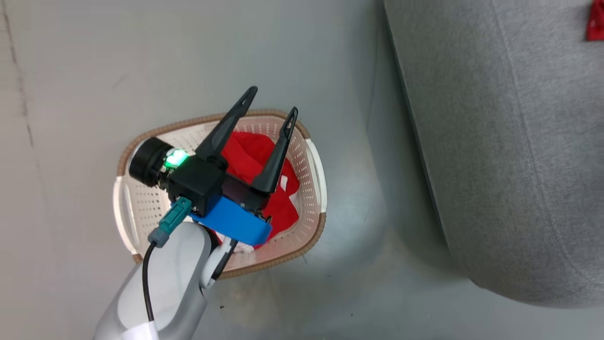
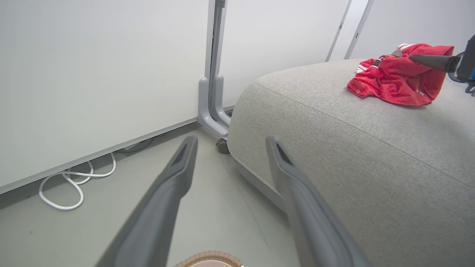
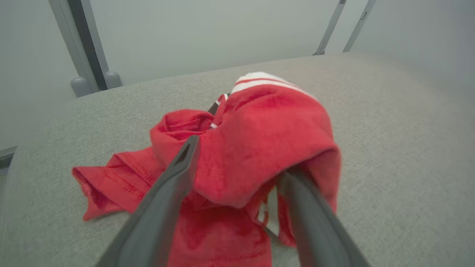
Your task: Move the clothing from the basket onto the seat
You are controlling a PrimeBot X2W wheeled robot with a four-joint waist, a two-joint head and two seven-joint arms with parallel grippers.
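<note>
Grey floor (image 1: 330, 283), basket (image 1: 141, 208) sitting on it a little apart from the sofa (image 1: 519, 165). One red garment (image 1: 250, 151) is bunched inside the basket. Left tool (image 1: 274, 99) hangs over the basket, fingers apart, holding nothing. Second red garment (image 3: 259, 141) lies crumpled on top of the sofa. Right tool (image 3: 239, 159) is at it, fingers spread apart, fabric bulging between them and draped over one fingertip, not clamped.
</note>
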